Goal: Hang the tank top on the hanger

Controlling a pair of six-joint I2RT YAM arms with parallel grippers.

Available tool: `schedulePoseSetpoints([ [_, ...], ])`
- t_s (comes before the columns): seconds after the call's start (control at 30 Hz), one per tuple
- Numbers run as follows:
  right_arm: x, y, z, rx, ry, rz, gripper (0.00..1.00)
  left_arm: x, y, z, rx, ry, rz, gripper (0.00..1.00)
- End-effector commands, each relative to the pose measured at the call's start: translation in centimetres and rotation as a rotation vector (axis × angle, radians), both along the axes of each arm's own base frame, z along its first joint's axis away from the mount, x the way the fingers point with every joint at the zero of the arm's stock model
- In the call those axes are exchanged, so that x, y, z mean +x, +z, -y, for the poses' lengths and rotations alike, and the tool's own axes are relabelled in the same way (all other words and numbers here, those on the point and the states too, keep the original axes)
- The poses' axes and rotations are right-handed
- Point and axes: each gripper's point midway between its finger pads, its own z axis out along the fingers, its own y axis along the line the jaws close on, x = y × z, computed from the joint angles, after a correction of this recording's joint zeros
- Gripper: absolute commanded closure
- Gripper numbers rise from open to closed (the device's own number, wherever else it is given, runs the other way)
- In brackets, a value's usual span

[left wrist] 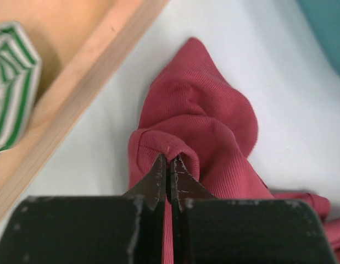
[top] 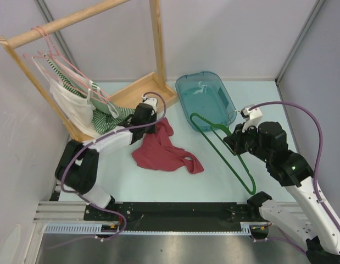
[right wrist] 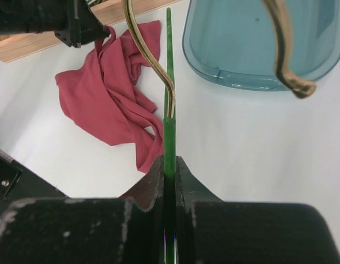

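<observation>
The dark red tank top lies crumpled on the table's middle. My left gripper is at its far upper corner. In the left wrist view that gripper is shut on a pinched fold of the tank top. The thin green hanger is held above the table on the right, with my right gripper shut on it. In the right wrist view the gripper clamps the hanger's green neck below its brass hook, and the tank top lies to the left.
A wooden rack at the back left carries pink hangers, a white garment and a green-striped one. Its wooden base runs close beside my left gripper. A teal plastic bin sits behind the hanger.
</observation>
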Motion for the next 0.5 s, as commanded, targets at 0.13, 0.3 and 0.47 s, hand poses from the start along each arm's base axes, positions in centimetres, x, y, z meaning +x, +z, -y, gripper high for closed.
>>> schedulePoseSetpoints([
  [0.13, -2.8, 4.1, -4.5, 0.210, 0.229, 0.029, 1.00, -2.4, 8.3, -1.9, -0.093, 0.038, 0.171, 1.00],
  [0.3, -4.3, 4.7, -7.8, 0.290, 0.328, 0.024, 1.00, -4.2, 8.4, -2.4, -0.110, 0.042, 0.157, 1.00],
  [0.47, -5.0, 3.2, -10.5, 0.245, 0.372, 0.010, 1.00, -5.6, 9.1, -2.7, -0.129, 0.037, 0.166, 1.00],
])
